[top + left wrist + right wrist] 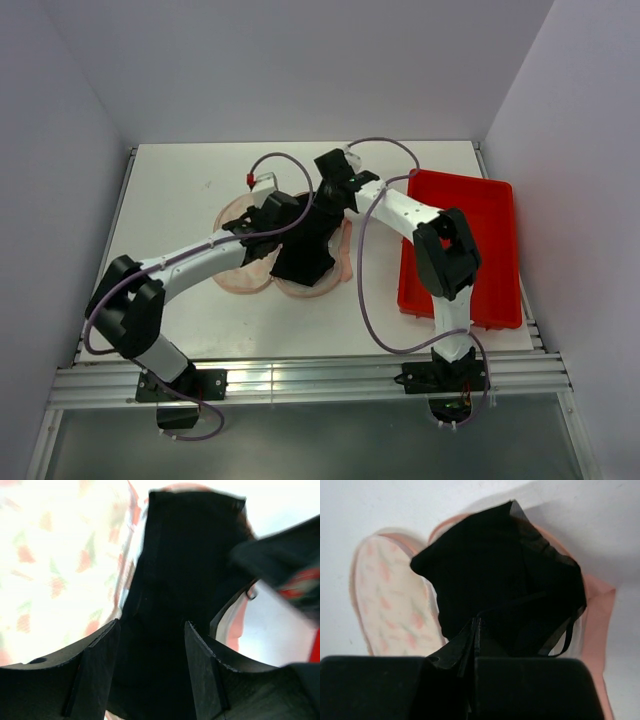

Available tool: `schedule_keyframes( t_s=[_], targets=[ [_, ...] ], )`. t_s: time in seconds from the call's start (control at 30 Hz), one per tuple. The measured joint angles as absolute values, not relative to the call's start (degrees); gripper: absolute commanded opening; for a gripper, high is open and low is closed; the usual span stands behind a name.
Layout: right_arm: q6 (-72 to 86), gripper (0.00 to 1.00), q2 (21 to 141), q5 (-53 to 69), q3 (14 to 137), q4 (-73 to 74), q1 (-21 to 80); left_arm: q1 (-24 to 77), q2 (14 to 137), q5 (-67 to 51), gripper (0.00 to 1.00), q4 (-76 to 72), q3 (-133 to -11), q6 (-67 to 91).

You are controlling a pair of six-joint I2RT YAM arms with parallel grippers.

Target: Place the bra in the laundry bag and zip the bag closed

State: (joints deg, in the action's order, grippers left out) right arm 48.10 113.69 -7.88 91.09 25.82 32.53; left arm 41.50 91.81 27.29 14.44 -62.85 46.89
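The laundry bag [237,280] lies open at mid-table, its beige-pink lobes printed with small orange-red marks [55,555]. The black bra [305,250] hangs over the bag from my right gripper [330,190]. In the right wrist view that gripper [476,622] is shut on a fold of the bra [490,570], which drapes down onto a bag lobe [390,600]. My left gripper [278,215] is at the bra's left side. Its jaws [152,622] stand open, with the bra's fabric [190,555] in and beyond the gap. The zipper does not show clearly.
A red rectangular tray [470,260] sits on the right of the white table [180,180], close to the right arm. Grey walls close in the table on the left, back and right. A metal rail runs along the near edge.
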Motion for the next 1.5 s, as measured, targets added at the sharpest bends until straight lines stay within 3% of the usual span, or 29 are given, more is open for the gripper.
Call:
schedule_keyframes(
  t_s=[0.53, 0.97, 1.5],
  targets=[
    [48.14, 0.0, 122.13, -7.88, 91.33, 26.2, 33.69, 38.17, 80.73, 27.27, 0.62, 15.53, -55.18, 47.94],
    [48.05, 0.28, 122.08, -8.1, 91.33, 26.06, 33.78, 36.71, 76.23, 27.29, 0.64, 16.21, -50.74, 49.41],
    [46.81, 0.31, 116.88, -8.08, 91.29, 26.22, 33.78, 33.34, 72.31, 27.94, 0.72, 18.0, -45.82, 53.04]
  ],
)
